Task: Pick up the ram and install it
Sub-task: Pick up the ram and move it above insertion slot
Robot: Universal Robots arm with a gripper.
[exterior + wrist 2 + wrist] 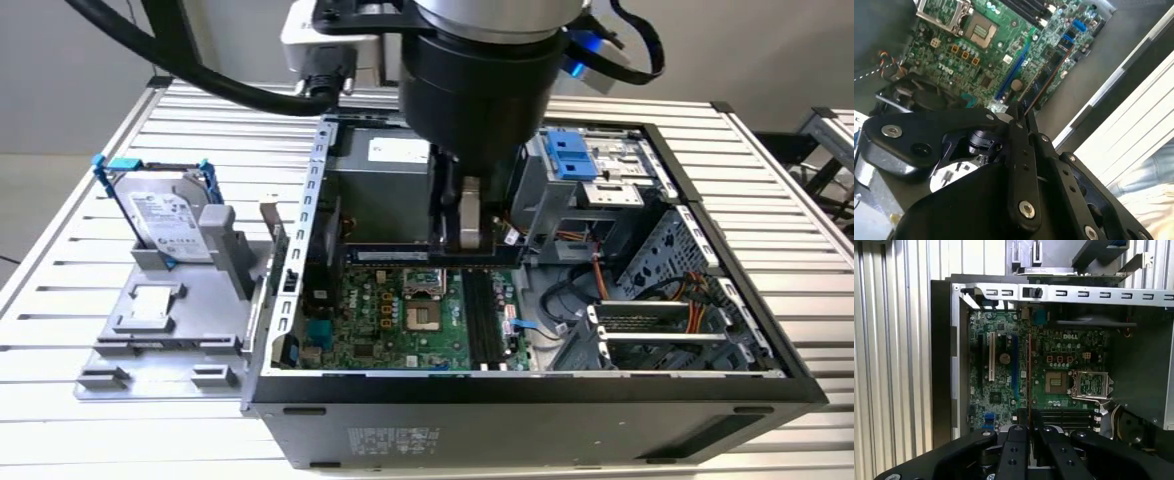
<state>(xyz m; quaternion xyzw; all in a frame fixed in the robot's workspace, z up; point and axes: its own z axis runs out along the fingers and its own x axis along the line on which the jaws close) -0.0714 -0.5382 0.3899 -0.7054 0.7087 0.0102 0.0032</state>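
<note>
Prob. lab: alu-slat bench (747,170), open PC (534,420)

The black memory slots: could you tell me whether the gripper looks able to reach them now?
Probably yes: the case lies open and nothing stands over the slots. The gripper hangs close by, shut on the ram, which lies crosswise to them.

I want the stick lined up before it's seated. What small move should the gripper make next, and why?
Probably a quarter turn of the wrist. The gripper holds the ram over the motherboard, and the ram lies crosswise to the long black slots.
</note>
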